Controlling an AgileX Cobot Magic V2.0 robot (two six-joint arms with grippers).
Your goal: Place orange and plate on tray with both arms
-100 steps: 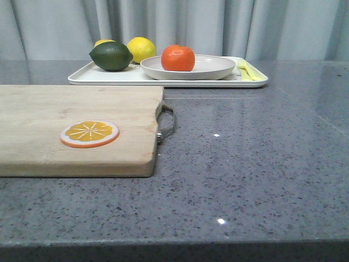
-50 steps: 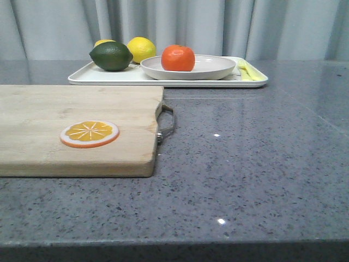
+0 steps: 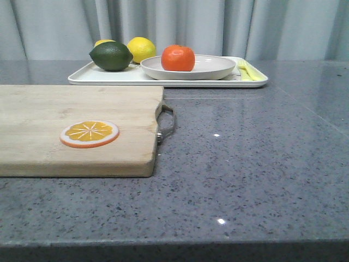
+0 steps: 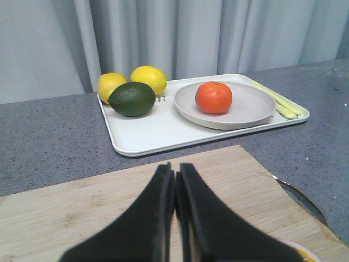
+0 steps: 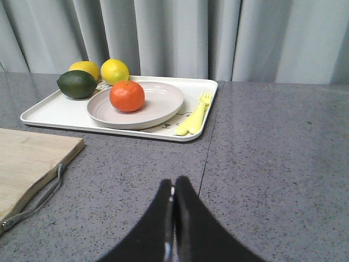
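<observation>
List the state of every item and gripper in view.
orange: resting on the plate.
plate: sitting on the tray.
tray: flat on the counter.
left gripper: shut, empty.
right gripper: shut, empty.
orange slice: flat on the cutting board.

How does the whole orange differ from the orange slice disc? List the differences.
The orange is a whole, round, solid orange-red fruit; the orange slice disc is flat, with a yellow-orange segmented face inside a pale ring and an orange rim. The orange sits in the plate on the tray; the slice lies on the wooden cutting board, nearer the camera in the front view. Both are round and orange-toned.
</observation>
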